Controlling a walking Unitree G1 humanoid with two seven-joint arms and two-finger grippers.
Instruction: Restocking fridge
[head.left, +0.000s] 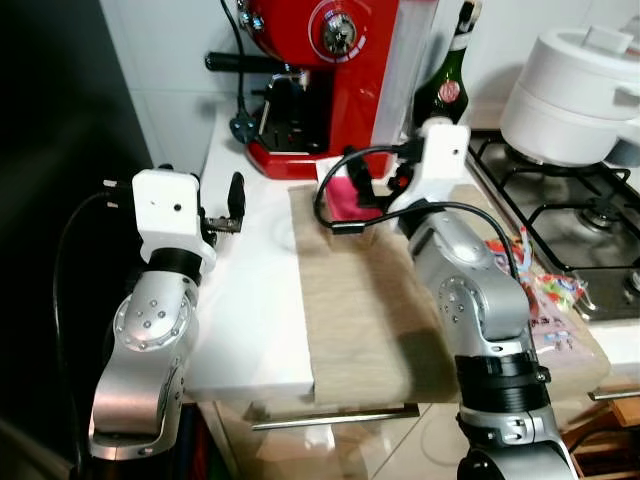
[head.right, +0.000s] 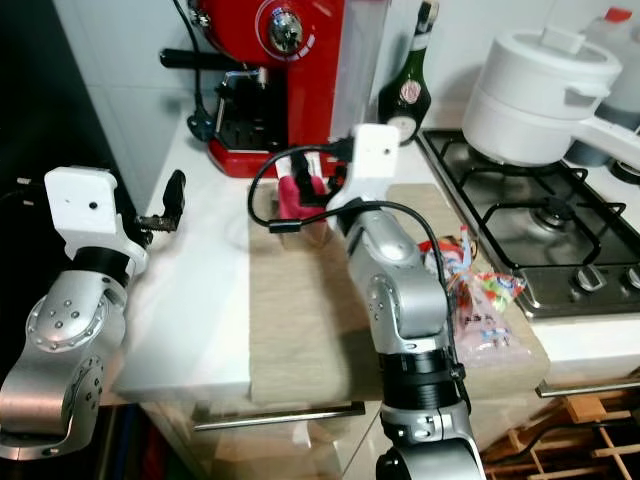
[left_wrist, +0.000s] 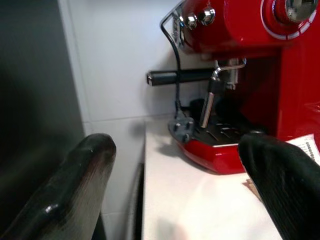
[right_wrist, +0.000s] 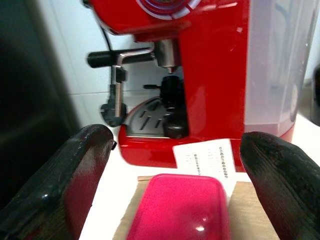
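Pink-lidded container (head.left: 345, 197) sits far on the beige mat (head.left: 350, 300), before the red coffee machine (head.left: 320, 70). Left wrist view: left claw (left_wrist: 175, 195) gapes empty over the counter (head.left: 250, 300). Right wrist view: right claw (right_wrist: 170, 195) spread wide, straddling the lid — likely lined up to grasp.

A red coffee machine (head.left: 330, 70), pink box (right_wrist: 180, 210), beige mat (head.left: 355, 300), white pot (head.left: 570, 90), dark green bottle (head.left: 445, 85), white counter (head.left: 250, 300).

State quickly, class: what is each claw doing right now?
Left claw: open, holding nothing, above the white counter.
Right claw: open, empty, fingers either side of the pink container.
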